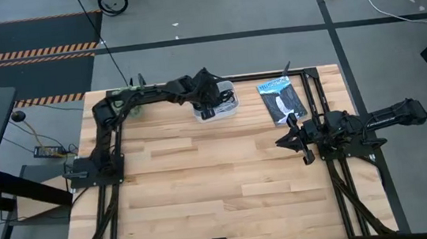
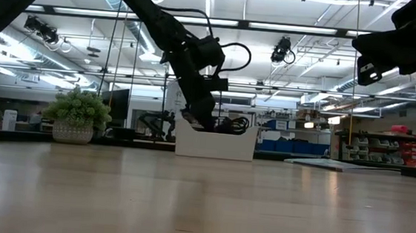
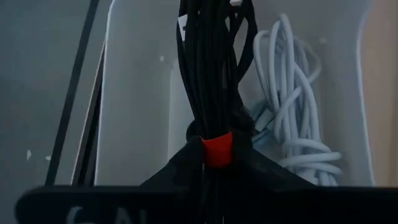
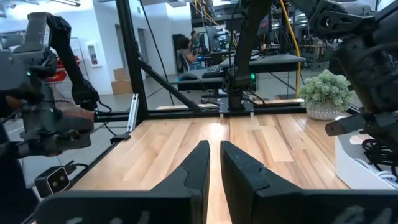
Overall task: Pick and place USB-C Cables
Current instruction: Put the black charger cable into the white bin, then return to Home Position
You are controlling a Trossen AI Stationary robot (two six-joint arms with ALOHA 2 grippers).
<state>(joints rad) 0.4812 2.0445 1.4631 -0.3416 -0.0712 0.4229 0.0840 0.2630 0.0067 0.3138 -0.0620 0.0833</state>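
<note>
A white bin (image 1: 225,102) stands near the table's far edge (image 2: 215,142). My left gripper (image 1: 209,108) reaches down into it (image 3: 217,163) and is slightly open around the black cable with the red tie (image 3: 214,74). A coiled white cable (image 3: 292,106) lies in the bin beside it, with a pale blue-grey cord (image 3: 259,118) partly hidden behind the black bundle. Black loops (image 2: 235,122) show above the bin's rim. My right gripper (image 1: 289,138) waits at the table's right side, fingers together (image 4: 214,163), touching nothing. My left gripper has the black cable bundle between its two fingers (image 3: 180,171) at the red tie (image 3: 217,149). It comes from above, slanting down into the bin. The bundle's strands (image 3: 211,56) run straight on from the fingers, along them, over the bin's floor.
A flat black-and-blue printed packet (image 1: 281,100) lies right of the bin. A green fuzzy plant-like ball in a pot (image 2: 78,115) stands at the far left (image 1: 137,104). Dark frame rails (image 1: 319,100) edge the table. Bare wood (image 1: 220,182) spreads across the middle and near side.
</note>
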